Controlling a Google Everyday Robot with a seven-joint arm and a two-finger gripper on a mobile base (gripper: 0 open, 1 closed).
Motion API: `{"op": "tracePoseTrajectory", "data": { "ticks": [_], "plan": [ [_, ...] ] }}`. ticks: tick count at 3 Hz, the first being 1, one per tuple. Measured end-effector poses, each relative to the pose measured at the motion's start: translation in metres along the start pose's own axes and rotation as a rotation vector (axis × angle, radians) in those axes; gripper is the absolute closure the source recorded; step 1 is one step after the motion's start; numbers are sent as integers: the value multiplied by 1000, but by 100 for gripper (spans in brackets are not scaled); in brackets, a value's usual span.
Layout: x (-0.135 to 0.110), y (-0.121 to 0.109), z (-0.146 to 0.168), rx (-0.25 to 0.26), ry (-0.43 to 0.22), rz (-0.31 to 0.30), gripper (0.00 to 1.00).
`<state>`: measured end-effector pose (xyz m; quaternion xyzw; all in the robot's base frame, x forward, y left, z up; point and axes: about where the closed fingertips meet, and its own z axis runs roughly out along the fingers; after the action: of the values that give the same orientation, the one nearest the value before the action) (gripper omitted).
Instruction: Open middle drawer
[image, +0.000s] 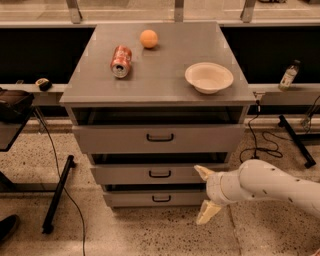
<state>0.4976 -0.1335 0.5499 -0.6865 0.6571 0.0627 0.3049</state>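
A grey cabinet has three stacked drawers, each with a small black bar handle. The middle drawer is the mid-sized one, between the tall top drawer and the short bottom drawer. Its handle is at the centre of its front. My gripper is open, with one cream finger up and one down. It hovers at the right end of the middle and bottom drawer fronts, right of the handle and not touching it. The white arm comes in from the right.
On the cabinet top lie a red soda can, an orange and a white bowl. A bottle stands on the right shelf. Cables and a black stand leg lie on the floor.
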Motion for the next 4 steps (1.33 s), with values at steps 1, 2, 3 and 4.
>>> {"op": "tracePoseTrajectory", "data": {
  "ticks": [1, 2, 3, 4],
  "plan": [
    [3, 1, 9, -56, -21, 5, 0],
    [27, -7, 35, -96, 3, -4, 0],
    [56, -23, 53, -77, 42, -17, 0],
    [78, -45, 60, -49, 99, -24, 0]
  ]
}}
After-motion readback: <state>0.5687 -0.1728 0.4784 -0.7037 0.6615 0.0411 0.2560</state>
